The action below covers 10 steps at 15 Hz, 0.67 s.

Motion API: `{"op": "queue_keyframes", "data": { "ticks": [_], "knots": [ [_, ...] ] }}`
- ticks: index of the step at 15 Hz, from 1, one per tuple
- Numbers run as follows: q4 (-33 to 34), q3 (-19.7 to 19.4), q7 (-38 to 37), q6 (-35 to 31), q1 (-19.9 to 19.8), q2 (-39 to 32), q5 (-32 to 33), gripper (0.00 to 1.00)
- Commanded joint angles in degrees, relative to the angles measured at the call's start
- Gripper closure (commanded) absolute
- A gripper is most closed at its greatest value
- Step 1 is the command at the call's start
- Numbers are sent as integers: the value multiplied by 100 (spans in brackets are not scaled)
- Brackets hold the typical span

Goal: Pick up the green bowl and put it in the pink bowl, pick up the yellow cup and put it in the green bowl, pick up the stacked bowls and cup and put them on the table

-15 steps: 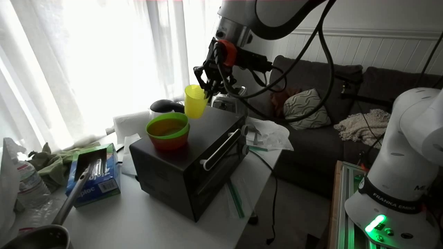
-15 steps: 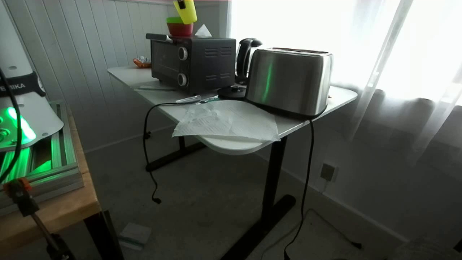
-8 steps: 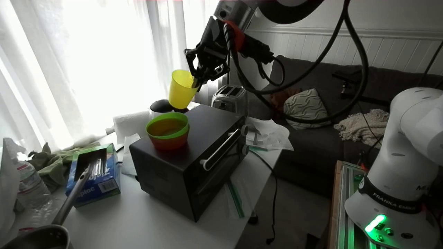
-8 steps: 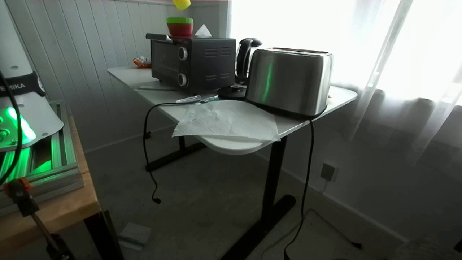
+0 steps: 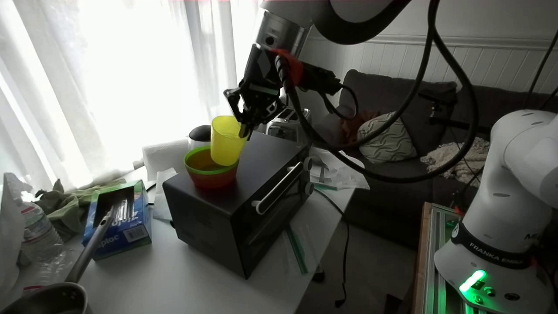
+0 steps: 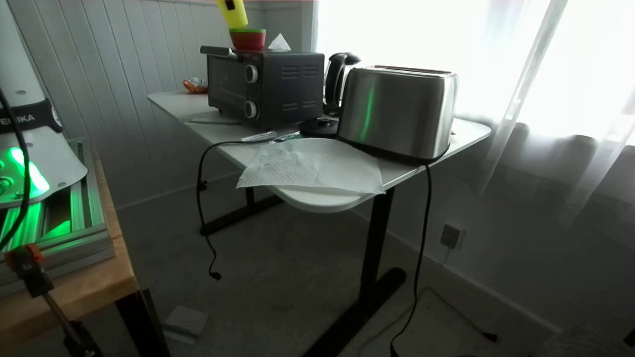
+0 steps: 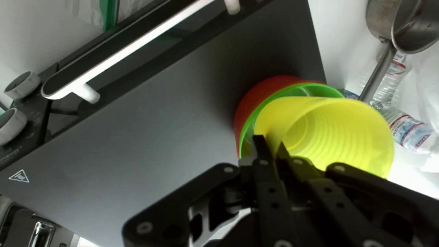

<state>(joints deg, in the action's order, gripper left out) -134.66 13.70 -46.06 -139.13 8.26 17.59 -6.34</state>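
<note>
My gripper (image 5: 245,131) is shut on the wall of the yellow cup (image 5: 226,141). One finger is inside the cup and one outside, as the wrist view shows at the fingertips (image 7: 269,147). The cup is tilted, its base at the rim of the green bowl (image 5: 198,152); I cannot tell whether they touch. The green bowl is nested in the pink bowl (image 5: 213,180), which looks reddish and stands on the black oven. Both bowls (image 6: 247,40) and the cup (image 6: 235,15) also show in an exterior view. The cup hides part of the green bowl in the wrist view (image 7: 310,90).
The black oven (image 5: 205,222) with a front handle (image 5: 279,187) stands on the white table (image 5: 161,279). A toaster (image 6: 397,111) and a kettle (image 6: 337,79) are beside it. A Ziploc box (image 5: 126,231), a saucepan (image 5: 52,298) and water bottles (image 5: 41,229) lie on the table.
The gripper with the yellow cup rose and moved left in an exterior view, then came down over the bowls. The green bowl now sits lower in the pink bowl.
</note>
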Motion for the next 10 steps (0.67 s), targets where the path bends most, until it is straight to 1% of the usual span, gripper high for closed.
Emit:
{"op": "queue_keyframes", "data": {
  "ticks": [1, 5, 6, 7, 10],
  "knots": [
    [411, 80, 70, 266, -7, -350, -3, 97],
    [648, 103, 3, 268, -11, -641, 66, 97],
    [716, 105, -36, 314, -16, -704, 96, 82],
    [742, 109, -66, 319, -29, -761, 172, 70],
    [824, 97, -133, 429, -12, -870, 236, 51]
  ]
}}
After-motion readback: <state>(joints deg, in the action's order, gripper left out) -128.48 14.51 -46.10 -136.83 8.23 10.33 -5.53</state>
